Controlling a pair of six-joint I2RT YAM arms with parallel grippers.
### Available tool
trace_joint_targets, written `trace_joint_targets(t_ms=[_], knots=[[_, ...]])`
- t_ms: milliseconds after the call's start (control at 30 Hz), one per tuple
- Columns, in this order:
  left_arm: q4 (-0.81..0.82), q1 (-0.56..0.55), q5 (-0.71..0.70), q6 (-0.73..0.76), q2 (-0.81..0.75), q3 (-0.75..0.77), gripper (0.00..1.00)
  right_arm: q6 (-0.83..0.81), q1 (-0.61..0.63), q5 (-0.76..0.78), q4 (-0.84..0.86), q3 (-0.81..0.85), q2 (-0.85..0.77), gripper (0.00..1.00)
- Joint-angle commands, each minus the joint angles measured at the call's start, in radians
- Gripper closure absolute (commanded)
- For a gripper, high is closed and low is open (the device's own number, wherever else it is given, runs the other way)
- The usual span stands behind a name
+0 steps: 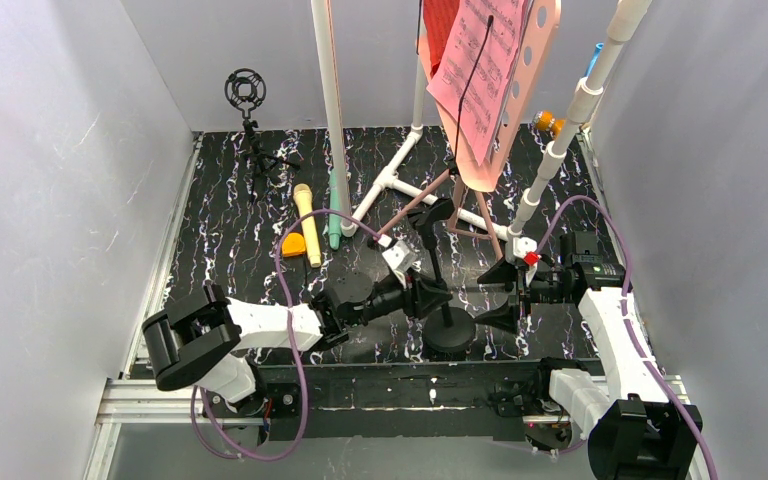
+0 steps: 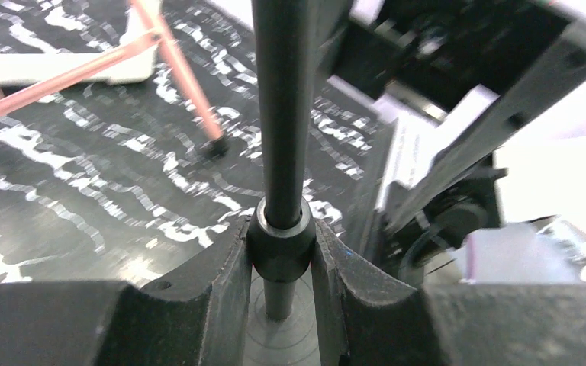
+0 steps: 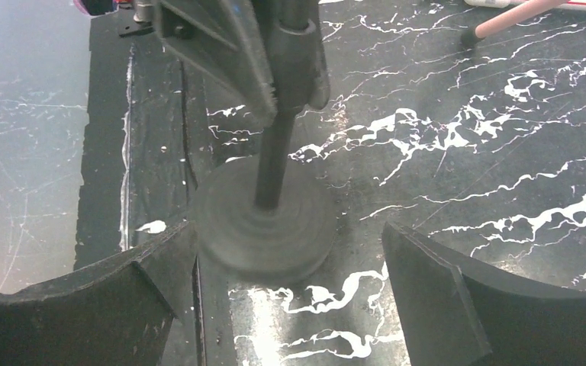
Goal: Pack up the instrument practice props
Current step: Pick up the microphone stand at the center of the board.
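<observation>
My left gripper is shut on the collar of a black stand's pole, just above its round base. My right gripper stands open to the right of that base, with nothing between its fingers. The pink music stand rises behind on pink tripod legs and carries pink sheet music and a red folder. A yellow microphone and a mint-green microphone lie side by side on the mat at centre left.
The white pipe frame spreads across the middle and back of the black marbled mat. A black shock mount on a small tripod stands at the back left. An orange wedge lies beside the yellow microphone. White walls close in on both sides.
</observation>
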Motion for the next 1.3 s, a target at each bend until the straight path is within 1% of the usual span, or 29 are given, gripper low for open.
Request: trace_joint_targets(t_ms=[0, 167, 267, 300, 400, 467, 533, 667, 1000, 1067, 1267], knots=[[0.09, -0.068, -0.123, -0.115, -0.023, 0.113, 1.0, -0.002, 0.009, -0.063, -0.03, 0.016, 0.001, 0.0], [0.091, -0.126, -0.281, -0.13, 0.022, 0.164, 1.0, 0.062, 0.019, -0.091, 0.01, -0.005, -0.012, 0.0], [0.096, -0.155, -0.344, -0.128, 0.047, 0.19, 1.0, 0.099, 0.023, -0.1, 0.038, -0.01, -0.015, 0.0], [0.1, -0.163, -0.362, -0.123, 0.056, 0.197, 1.0, 0.112, 0.023, -0.105, 0.048, -0.012, -0.014, 0.02], [0.128, -0.18, -0.396, -0.121, 0.076, 0.207, 1.0, 0.169, 0.024, -0.113, 0.091, -0.019, -0.015, 0.09], [0.152, -0.186, -0.406, -0.119, 0.09, 0.212, 1.0, 0.203, 0.024, -0.114, 0.121, -0.026, -0.012, 0.17], [0.169, -0.192, -0.411, -0.111, 0.101, 0.221, 1.0, 0.232, 0.053, -0.11, 0.145, -0.031, -0.011, 0.23], [0.194, -0.202, -0.413, -0.097, 0.114, 0.233, 1.0, 0.265, 0.068, -0.102, 0.173, -0.038, -0.008, 0.28], [0.252, -0.218, -0.446, -0.09, 0.128, 0.234, 1.0, 0.302, 0.092, -0.087, 0.209, -0.043, 0.003, 0.5], [0.263, -0.221, -0.45, -0.089, 0.128, 0.234, 1.0, 0.304, 0.095, -0.085, 0.211, -0.043, 0.002, 0.57], [0.29, -0.224, -0.453, -0.087, 0.128, 0.224, 1.0, 0.304, 0.099, -0.081, 0.218, -0.041, 0.004, 0.84]])
